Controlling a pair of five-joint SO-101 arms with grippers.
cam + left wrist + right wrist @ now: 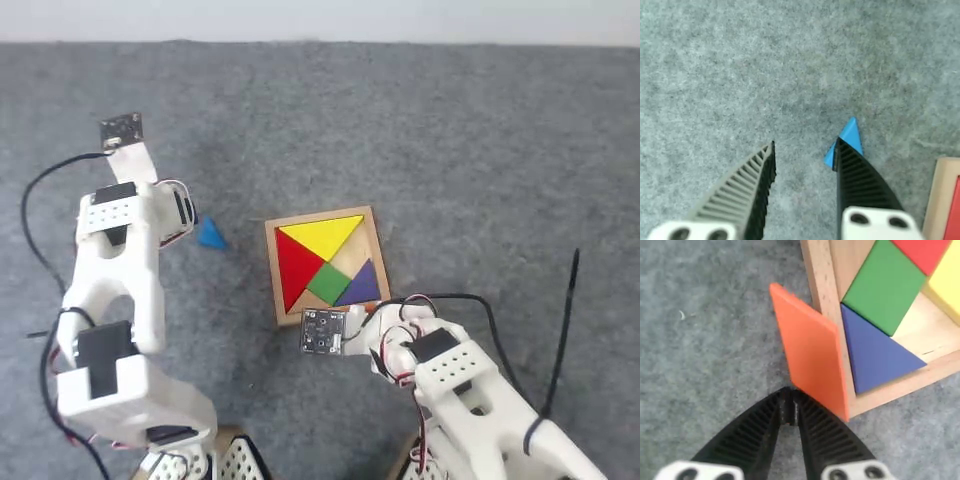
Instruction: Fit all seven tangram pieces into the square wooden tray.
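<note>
a: how do the pincers stand?
b: the left pincer [805,145] is partly open. one fingertip [847,165] touches the small sky-blue wooden triangle [850,134], which lies flat on the grey felt surface [450,130] between its left edge and the square wooden tray [821,280]. the right pincer [790,396] is pressed together, tips against the orange wooden parallelogram [810,355].
a: and that piece?
b: it's tilted against the tray's outer wall, on the side toward the near edge. inside lie a yellow triangle [322,238], a red triangle [293,268], a green square [328,283] and a dark blue triangle [360,288]. a pale wall [320,20] runs beyond the far edge.
</note>
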